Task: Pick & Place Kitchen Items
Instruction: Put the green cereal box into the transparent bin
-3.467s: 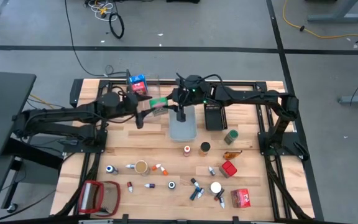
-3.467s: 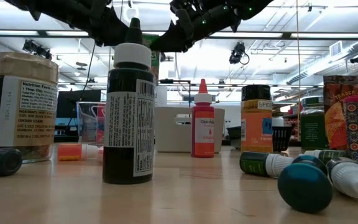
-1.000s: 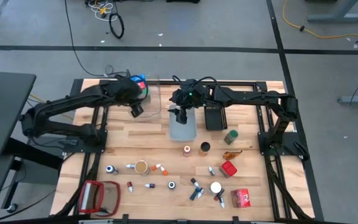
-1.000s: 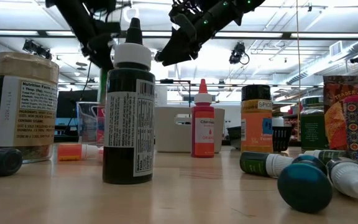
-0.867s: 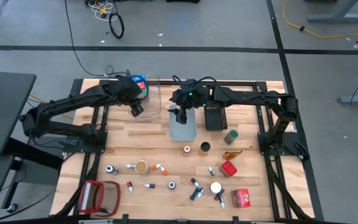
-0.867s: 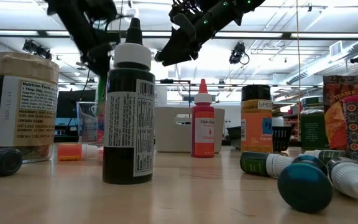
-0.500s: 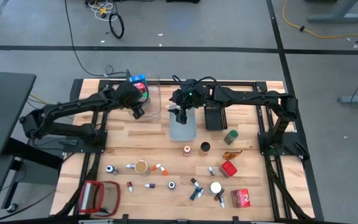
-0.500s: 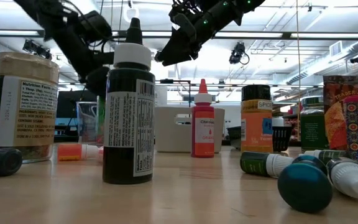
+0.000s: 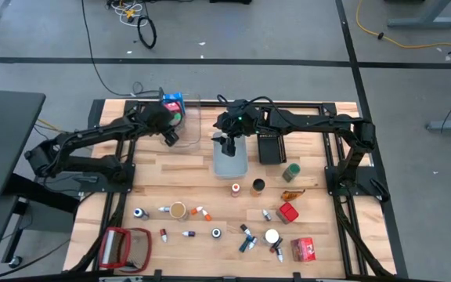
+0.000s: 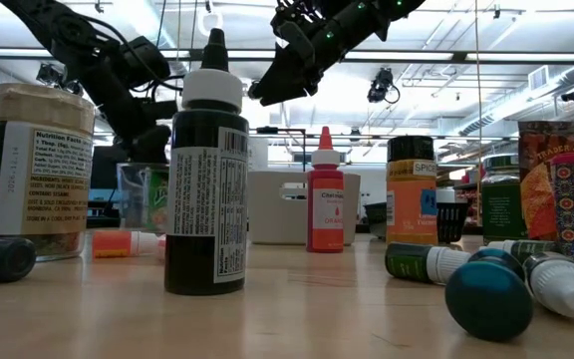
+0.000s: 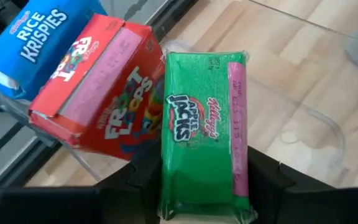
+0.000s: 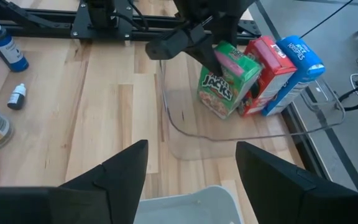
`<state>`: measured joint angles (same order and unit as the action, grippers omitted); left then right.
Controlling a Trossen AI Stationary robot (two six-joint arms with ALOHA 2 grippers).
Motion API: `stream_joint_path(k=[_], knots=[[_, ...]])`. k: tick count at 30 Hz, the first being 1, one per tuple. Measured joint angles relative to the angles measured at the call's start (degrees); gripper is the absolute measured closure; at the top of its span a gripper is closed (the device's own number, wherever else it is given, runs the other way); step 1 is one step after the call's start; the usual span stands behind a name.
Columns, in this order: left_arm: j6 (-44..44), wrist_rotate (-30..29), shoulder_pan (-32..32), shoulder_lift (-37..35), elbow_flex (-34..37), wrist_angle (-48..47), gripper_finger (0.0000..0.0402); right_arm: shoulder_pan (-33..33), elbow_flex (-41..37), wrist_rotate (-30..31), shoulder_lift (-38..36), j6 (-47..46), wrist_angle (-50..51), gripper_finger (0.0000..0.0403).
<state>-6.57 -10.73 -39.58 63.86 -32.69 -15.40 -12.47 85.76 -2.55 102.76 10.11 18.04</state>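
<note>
1. Wooden slats make up the table (image 9: pixel 210 176), which sits inside a dark frame on a grey floor crossed by cables.
2. At the far side, the left gripper (image 12: pixel 211 59) reaches into a clear bin (image 12: pixel 253 134), its fingers clamped on the sides of a green Apple Jacks carton (image 11: pixel 205 134).
3. That green carton stands tilted in the clear bin, leaning against a red Froot Loops carton (image 11: pixel 98 93), with a blue Rice Krispies carton (image 11: pixel 33 37) beyond it.
4. The right gripper (image 9: pixel 227 142) hangs above a grey bin (image 9: pixel 230 159) at the table's middle, fingers well apart and holding nothing.
5. A black bin (image 9: pixel 270 147) stands just beside the grey one.
6. Small bottles, jars and tins lie scattered over the near half of the table, among them a red carton (image 9: pixel 303 249) and a dark bottle with a white collar (image 10: pixel 205 170).
7. A red-framed flat object (image 9: pixel 125 247) lies at the near left corner.
</note>
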Motion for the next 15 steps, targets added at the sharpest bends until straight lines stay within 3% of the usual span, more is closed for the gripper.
stream_joint_path(k=[5, 10, 15], knots=[[-0.9, -1.4, -0.1, 0.0, 0.0, 0.0, 0.0194, 0.0, 0.0, 0.0, 0.0, 0.0, 0.0, 0.0149], [-3.4, -6.5, 0.3, -0.1, 0.0, -0.1, 0.0159, 0.0, 0.0, 0.0, 0.0, 0.0, 0.0, 0.0149], [-3.8, -13.4, 1.5, -1.2, -1.1, -1.0, 0.0148, 0.0, 0.0, 0.0, 0.0, 0.0, 0.0, 0.0149]])
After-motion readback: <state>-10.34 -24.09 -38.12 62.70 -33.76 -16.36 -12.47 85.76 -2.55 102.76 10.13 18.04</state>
